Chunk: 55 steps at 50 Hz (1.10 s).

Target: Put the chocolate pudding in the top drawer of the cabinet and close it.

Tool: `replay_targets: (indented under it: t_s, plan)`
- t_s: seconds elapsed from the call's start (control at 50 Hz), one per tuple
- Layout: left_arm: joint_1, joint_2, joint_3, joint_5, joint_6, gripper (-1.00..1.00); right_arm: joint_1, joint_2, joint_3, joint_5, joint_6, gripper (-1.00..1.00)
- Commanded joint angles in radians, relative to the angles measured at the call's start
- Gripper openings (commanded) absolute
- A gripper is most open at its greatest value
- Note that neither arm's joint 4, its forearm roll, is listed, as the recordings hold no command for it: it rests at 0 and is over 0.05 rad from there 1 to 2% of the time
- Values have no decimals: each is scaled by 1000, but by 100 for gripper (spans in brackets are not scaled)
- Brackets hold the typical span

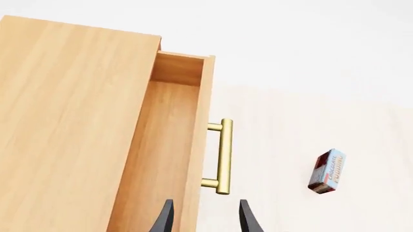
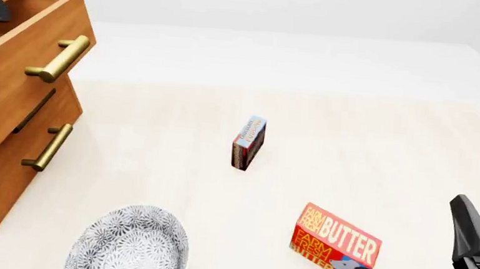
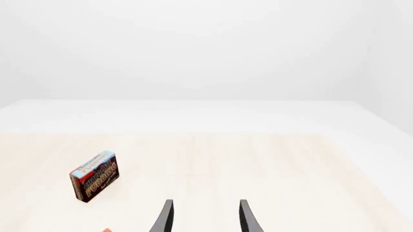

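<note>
The chocolate pudding stands on edge in the middle of the table, apart from both grippers. It also shows in the left wrist view as the pudding and in the right wrist view as the pudding. The cabinet stands at the far left with its top drawer pulled out. Its inside looks empty, and its brass handle is free. My left gripper hovers open above the drawer's front. My right gripper is open and empty, low at the right edge.
A red-orange butter box lies near the front, right of centre. A grey patterned plate sits front left, beside the cabinet. The lower drawer's handle shows below the open one, and that drawer is shut.
</note>
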Motion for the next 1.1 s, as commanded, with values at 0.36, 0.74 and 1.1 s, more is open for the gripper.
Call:
replay_targets:
  t_s: [0.36,0.74,1.1]
  plan:
    - [8,46,36,-14,6,100,0,0,0,0,0,100]
    - [4,86,63,-42,-2,100,0,0,0,0,0,100]
    - [-13,99,107,-73,-22,100,0,0,0,0,0,100]
